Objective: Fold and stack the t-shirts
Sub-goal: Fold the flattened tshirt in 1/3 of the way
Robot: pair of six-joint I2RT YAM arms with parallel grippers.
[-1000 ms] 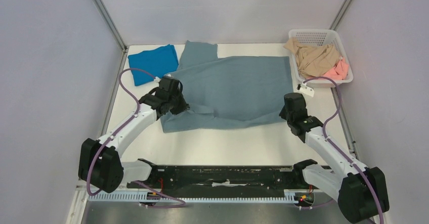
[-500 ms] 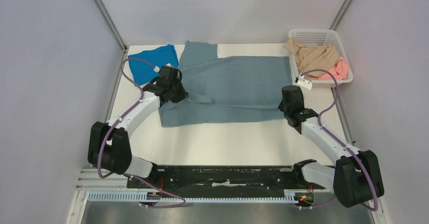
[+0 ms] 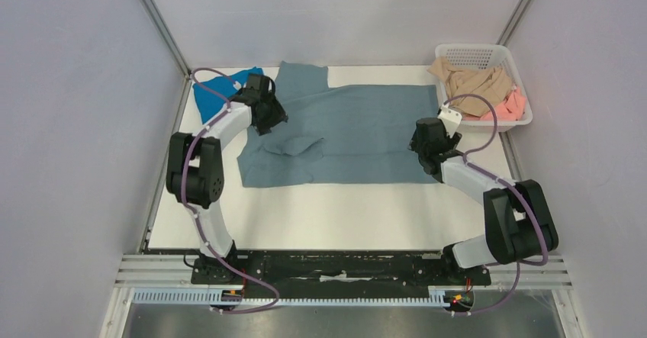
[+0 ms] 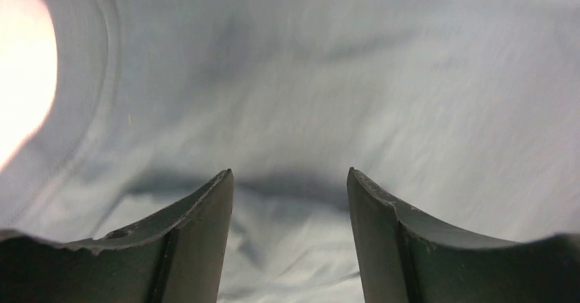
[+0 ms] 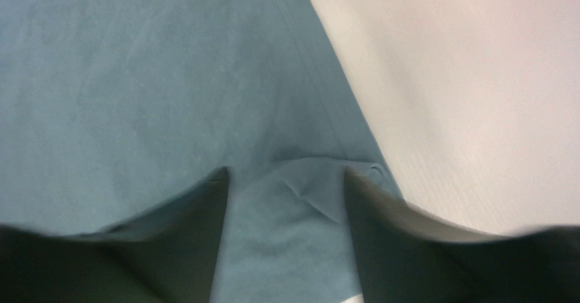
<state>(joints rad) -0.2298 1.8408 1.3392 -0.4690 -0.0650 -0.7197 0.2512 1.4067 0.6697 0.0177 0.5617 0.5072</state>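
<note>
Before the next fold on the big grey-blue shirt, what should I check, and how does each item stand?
1. Left gripper open above cloth: ok.
2. Right gripper open at the large dusty grey-blue cloth t-shirt's right edge: ok.
3. That shirt lying flat: not ok, a rumpled flap sits near the left gripper.
4. Folded bright blue t-shirt clear of it: cannot tell, the left arm hides the border.
5. Tan shirt and pink shirt in the white plastic basket: ok.

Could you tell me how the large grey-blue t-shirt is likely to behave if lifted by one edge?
The grey-blue t-shirt will probably droop limply: a flap lies rumpled on it. It looks thin and lies flat on the table, so it is likely light. Pushed, it would probably bunch rather than slide.
</note>
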